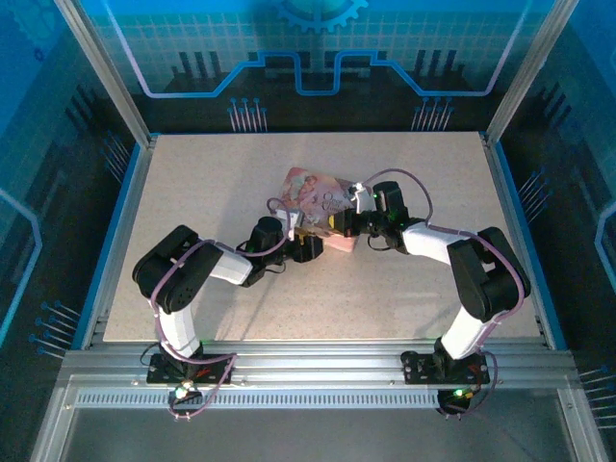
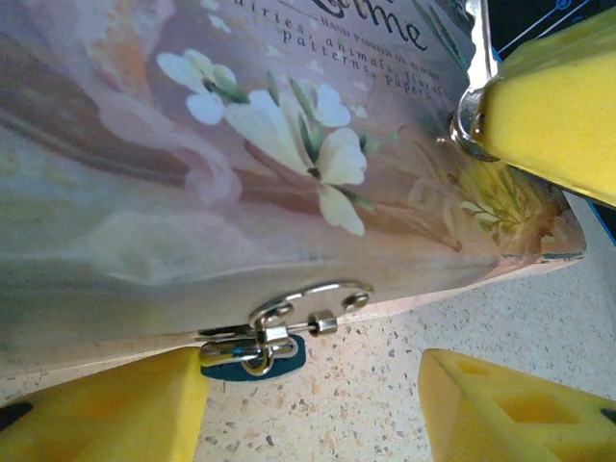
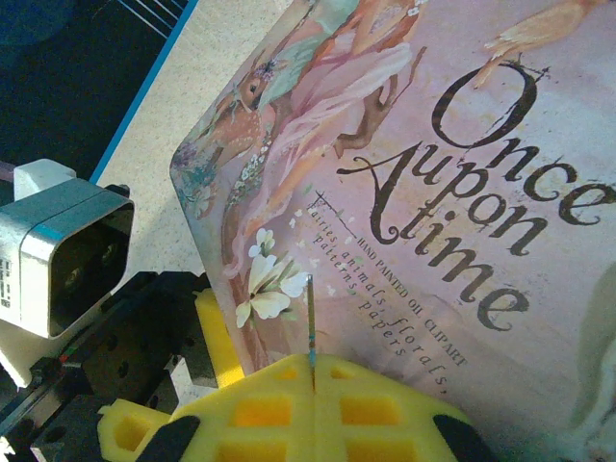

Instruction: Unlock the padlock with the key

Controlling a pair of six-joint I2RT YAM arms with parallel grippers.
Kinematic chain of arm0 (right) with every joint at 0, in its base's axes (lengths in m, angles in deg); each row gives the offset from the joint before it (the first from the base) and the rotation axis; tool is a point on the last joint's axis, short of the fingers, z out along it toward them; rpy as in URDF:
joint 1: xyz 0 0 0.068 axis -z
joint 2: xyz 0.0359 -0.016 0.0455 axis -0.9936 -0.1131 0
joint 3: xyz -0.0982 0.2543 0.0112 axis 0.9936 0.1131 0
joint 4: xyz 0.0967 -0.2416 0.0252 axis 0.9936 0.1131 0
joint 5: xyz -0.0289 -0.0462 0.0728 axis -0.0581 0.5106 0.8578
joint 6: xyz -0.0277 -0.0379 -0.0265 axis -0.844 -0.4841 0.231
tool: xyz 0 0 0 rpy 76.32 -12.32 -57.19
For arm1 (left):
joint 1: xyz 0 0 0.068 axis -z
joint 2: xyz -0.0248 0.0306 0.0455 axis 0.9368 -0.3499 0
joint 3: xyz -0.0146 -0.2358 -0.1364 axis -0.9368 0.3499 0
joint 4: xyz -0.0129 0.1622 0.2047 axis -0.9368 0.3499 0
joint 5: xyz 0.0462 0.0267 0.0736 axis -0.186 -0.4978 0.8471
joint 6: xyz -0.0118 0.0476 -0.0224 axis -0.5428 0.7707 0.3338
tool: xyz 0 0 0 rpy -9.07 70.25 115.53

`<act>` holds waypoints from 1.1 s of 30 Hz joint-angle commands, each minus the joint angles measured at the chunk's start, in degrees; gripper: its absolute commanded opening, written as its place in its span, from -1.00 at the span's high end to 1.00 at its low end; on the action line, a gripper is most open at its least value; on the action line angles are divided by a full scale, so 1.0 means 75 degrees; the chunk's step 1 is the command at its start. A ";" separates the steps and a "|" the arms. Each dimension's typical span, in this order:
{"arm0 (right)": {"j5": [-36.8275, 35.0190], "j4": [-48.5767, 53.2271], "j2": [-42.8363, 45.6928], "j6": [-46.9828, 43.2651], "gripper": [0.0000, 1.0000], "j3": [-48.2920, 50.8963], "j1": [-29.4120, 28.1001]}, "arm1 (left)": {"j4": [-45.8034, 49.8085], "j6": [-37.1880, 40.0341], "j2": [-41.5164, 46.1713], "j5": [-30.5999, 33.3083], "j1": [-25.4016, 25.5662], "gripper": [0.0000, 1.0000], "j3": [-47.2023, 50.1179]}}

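The right gripper [image 3: 314,373], at the bottom of its wrist view, is pinched tight on the key [image 3: 311,313], a thin pin poking up over the pink box's [image 3: 452,318] lid. The padlock [image 2: 281,337] hangs at the box's lower edge, bottom centre of the left wrist view. It looks still fastened. The left gripper [image 2: 313,390] stands open and empty beside it. Inserting and turning the key are not yet done.

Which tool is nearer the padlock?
Left. The left tool is open facing the padlock on the box edge; the right tool, shut on the key, is over the lid.
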 commanded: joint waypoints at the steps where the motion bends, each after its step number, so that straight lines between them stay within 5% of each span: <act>1: -0.0067 0.0845 -0.0266 0.0149 1.00 0.0320 -0.0179 | -0.0101 -0.0131 -0.0067 0.0163 0.0108 -0.18 -0.0185; 33: -0.0144 0.0681 -0.0233 0.0273 1.00 0.0465 -0.0260 | 0.0270 -0.1905 -0.0330 0.0578 0.0208 0.15 -0.0572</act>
